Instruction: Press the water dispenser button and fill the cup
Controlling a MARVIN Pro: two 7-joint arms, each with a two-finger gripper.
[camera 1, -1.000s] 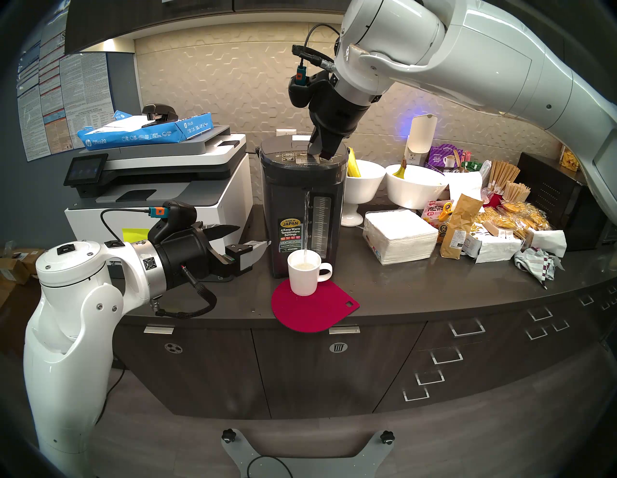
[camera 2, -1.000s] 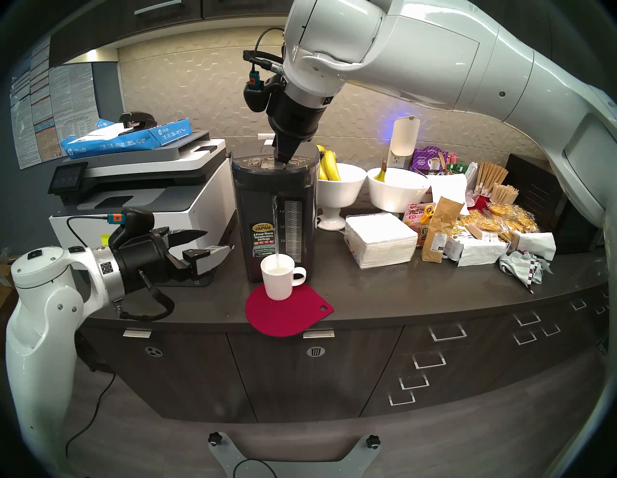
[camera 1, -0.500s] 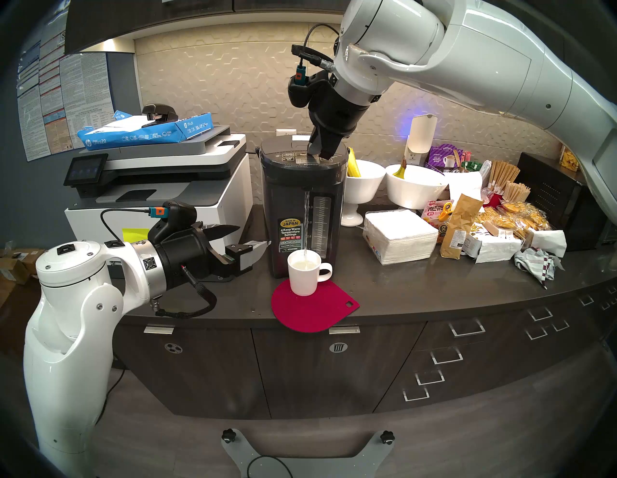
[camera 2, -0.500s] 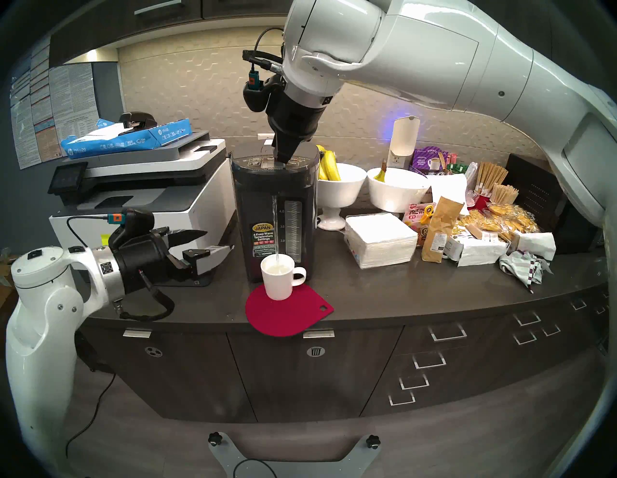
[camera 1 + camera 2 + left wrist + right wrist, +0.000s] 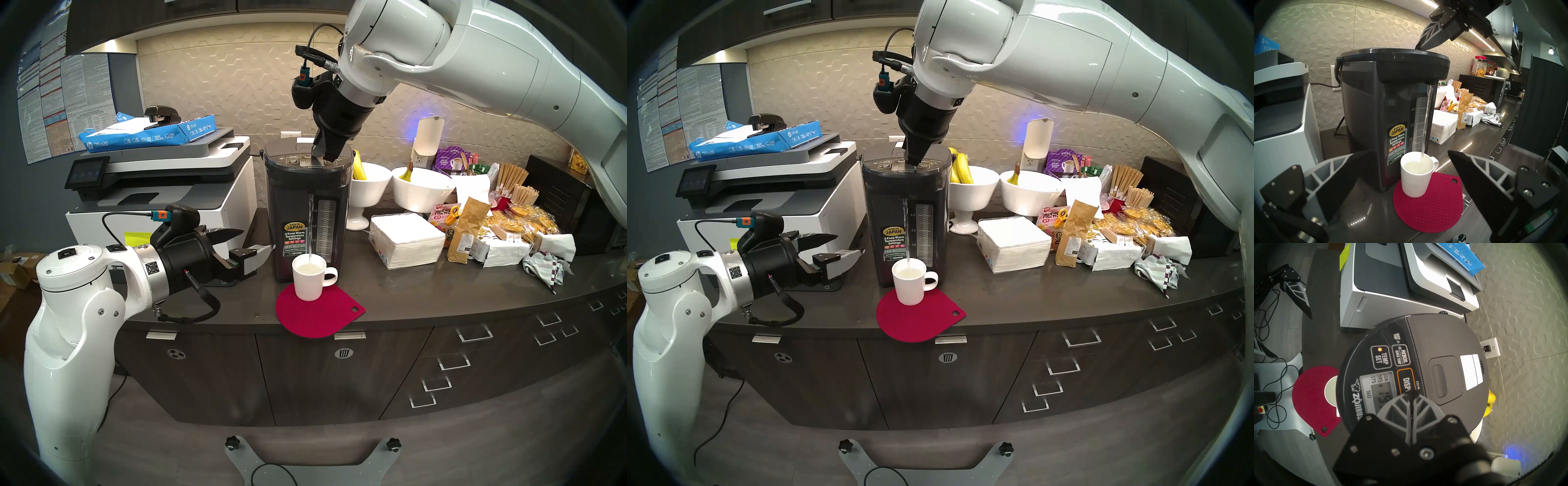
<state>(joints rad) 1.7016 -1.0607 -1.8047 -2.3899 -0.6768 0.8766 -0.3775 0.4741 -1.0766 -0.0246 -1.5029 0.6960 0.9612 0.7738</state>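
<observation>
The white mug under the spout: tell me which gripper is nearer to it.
Left. The left gripper hangs open just left of the mug, level with it; the right gripper, shut, presses the DISPENSE button atop the water dispenser.

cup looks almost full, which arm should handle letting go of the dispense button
Right. The right gripper, shut, already has its tips on the button atop the water dispenser; lifting should stop the stream into the cup. The left gripper hangs open beside the dispenser.
</observation>
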